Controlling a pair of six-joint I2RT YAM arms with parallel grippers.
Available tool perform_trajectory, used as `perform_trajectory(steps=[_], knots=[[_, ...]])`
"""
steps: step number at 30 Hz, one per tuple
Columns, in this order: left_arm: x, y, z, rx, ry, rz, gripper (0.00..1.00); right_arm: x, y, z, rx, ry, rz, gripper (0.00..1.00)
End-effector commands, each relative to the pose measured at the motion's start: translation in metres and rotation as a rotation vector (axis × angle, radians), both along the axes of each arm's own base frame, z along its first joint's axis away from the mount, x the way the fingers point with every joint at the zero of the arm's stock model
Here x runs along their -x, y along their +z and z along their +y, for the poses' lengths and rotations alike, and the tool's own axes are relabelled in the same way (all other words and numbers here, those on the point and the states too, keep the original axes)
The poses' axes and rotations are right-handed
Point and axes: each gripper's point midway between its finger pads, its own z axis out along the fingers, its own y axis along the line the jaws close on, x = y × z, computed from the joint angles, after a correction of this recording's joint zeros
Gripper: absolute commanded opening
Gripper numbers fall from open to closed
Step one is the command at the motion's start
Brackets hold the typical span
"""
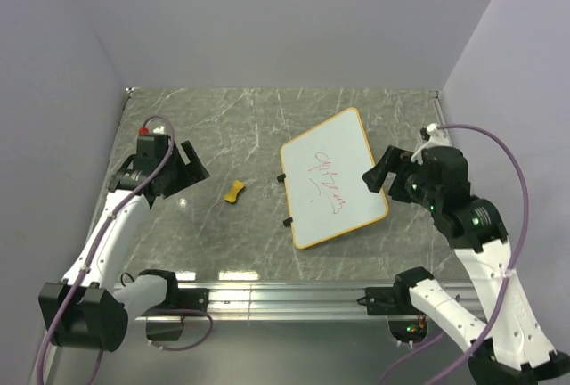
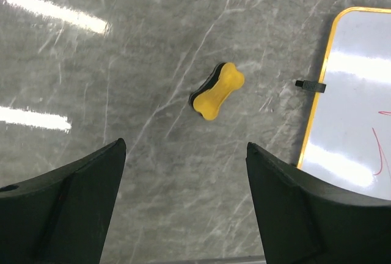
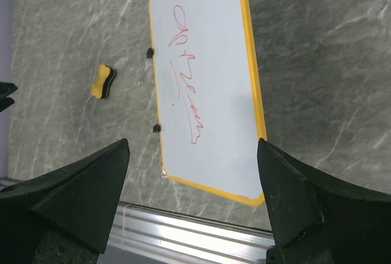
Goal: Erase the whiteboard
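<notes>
Top external: glossy orange-rimmed whiteboard (image 1: 334,177), red scribbles; grey marbled table (image 1: 223,126); yellow bone-shaped eraser (image 1: 235,192); both jaws apart, empty.

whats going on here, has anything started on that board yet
Nothing is being handled yet. The whiteboard lies flat on the table with red scribbles on it, not erased. The yellow eraser sits untouched between the board and the left arm. The left hand hovers open and empty to the left of the eraser, and the right hand hovers open and empty at the board's right side.
</notes>
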Motion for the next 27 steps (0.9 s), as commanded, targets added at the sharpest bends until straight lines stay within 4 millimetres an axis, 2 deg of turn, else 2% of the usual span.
perform_trajectory(steps=[1,5,8,9,10,11,12,13,17,18,21,27], knots=[[-0.022,-0.002,-0.008,-0.013,-0.082,-0.062,0.84,-0.029,0.016,0.000,0.032,-0.027,-0.048,0.91],[-0.033,-0.013,-0.017,0.000,-0.135,-0.093,0.85,-0.054,-0.004,0.007,0.044,-0.022,0.003,0.88],[-0.044,-0.022,-0.026,-0.003,-0.208,-0.112,0.84,-0.077,-0.026,0.003,0.044,-0.036,0.048,0.85],[-0.047,-0.031,-0.029,-0.006,-0.227,-0.092,0.84,-0.083,-0.030,0.001,0.044,-0.043,0.048,0.84],[-0.048,-0.034,-0.035,-0.013,-0.257,-0.092,0.84,-0.089,-0.033,-0.010,0.041,-0.077,0.058,0.84],[-0.051,-0.036,-0.038,-0.030,-0.292,-0.094,0.83,-0.093,-0.038,-0.013,0.037,-0.077,0.076,0.83],[-0.052,-0.047,-0.042,-0.041,-0.313,-0.062,0.82,-0.097,-0.039,-0.018,0.035,-0.087,0.076,0.83],[-0.051,-0.052,-0.052,-0.047,-0.352,-0.053,0.81,-0.101,-0.040,-0.027,0.034,-0.113,0.079,0.83],[-0.056,-0.072,-0.075,-0.094,-0.442,-0.020,0.80,-0.110,-0.046,-0.035,0.056,-0.129,0.093,0.80],[-0.057,-0.084,-0.080,-0.101,-0.456,0.008,0.80,-0.112,-0.050,-0.033,0.039,-0.122,0.104,0.78],[-0.061,-0.105,-0.088,-0.107,-0.470,0.053,0.80,-0.113,-0.054,-0.027,0.011,-0.104,0.121,0.74],[-0.068,-0.128,-0.086,-0.167,-0.454,0.094,0.77,-0.113,-0.059,-0.027,0.024,-0.092,0.139,0.66]])
